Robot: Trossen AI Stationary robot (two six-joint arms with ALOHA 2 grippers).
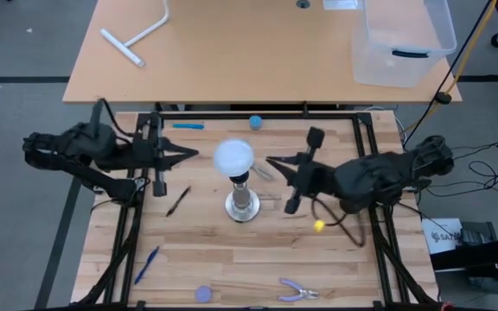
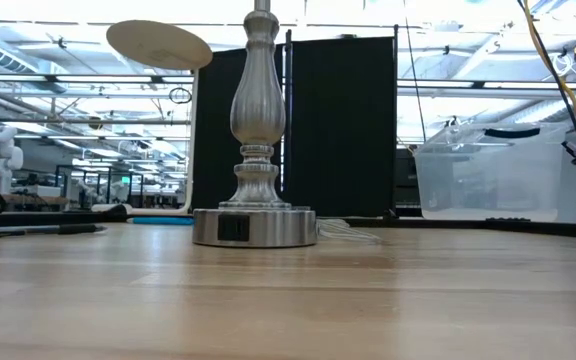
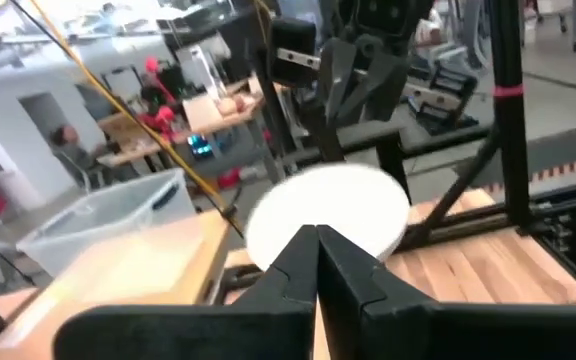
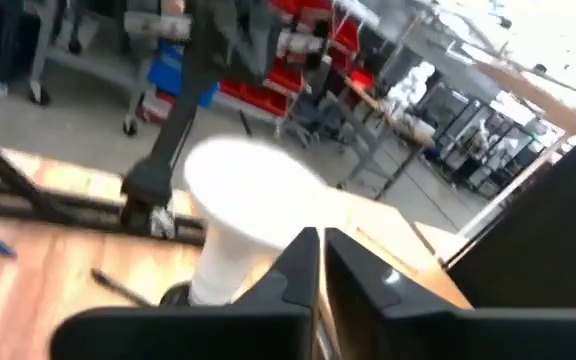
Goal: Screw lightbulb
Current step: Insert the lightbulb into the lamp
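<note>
Now the desk point(image 1: 232, 259) carries the silver lamp stand point(image 1: 243, 206) near its middle, and the lightbulb point(image 1: 233, 157) sits on top of it, neck down in the socket. Both arms flank it: the left hand point(image 1: 193, 154) points at the globe from the left edge side, pinched closed and empty, just short of it; the right hand point(image 1: 272, 161) does likewise from the right. Seating looks done or nearly so; any further turn would call for opening a hand around the globe.
</note>
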